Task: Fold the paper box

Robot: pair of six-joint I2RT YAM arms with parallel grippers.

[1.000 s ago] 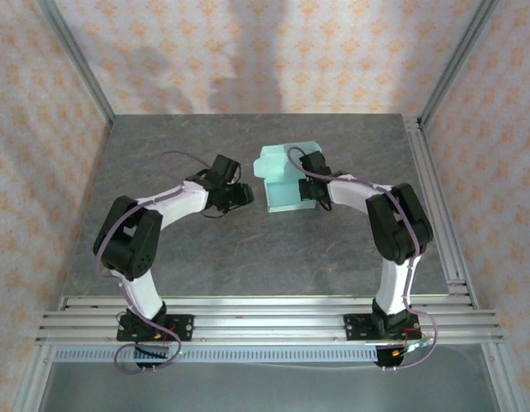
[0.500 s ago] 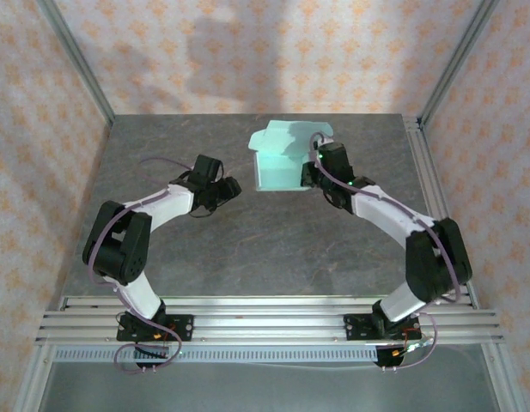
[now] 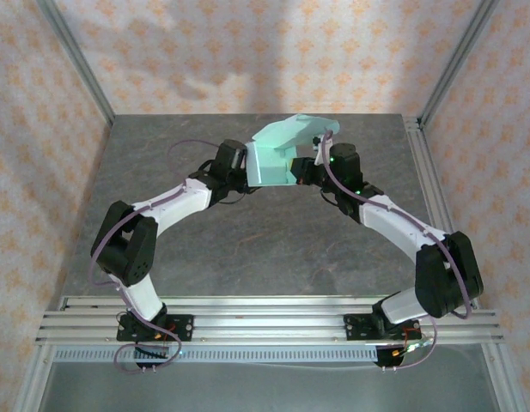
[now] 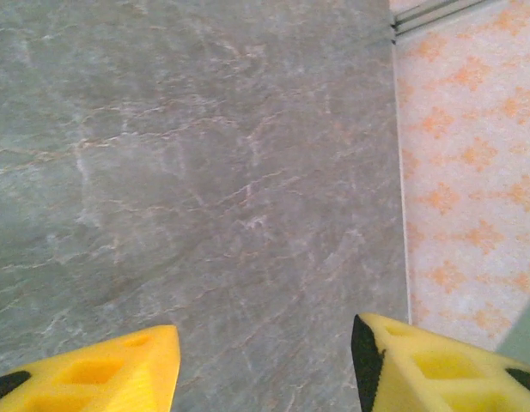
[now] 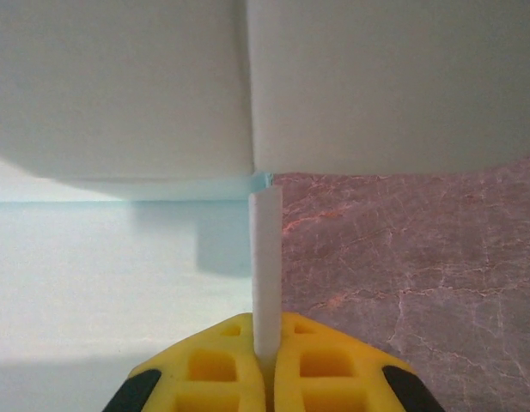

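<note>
paper box (image 3: 277, 159) at 12 o'clock held above table (image 3: 247, 249), looks half-formed: walls up, top unclosed, flaps left to tuck. right gripper (image 5: 266, 343) pinches a thin panel edge. left gripper (image 4: 265, 352) at box's 9 o'clock, jaws apart, empty.

Found no legible text, label, brand, number or sign. Read nothing on the plain mint paper box (image 3: 273, 161), nothing on the grey tabletop (image 3: 247, 249) beneath it, and nothing on the walls (image 3: 247, 51) behind it beyond a repeated orange ornament.
</note>
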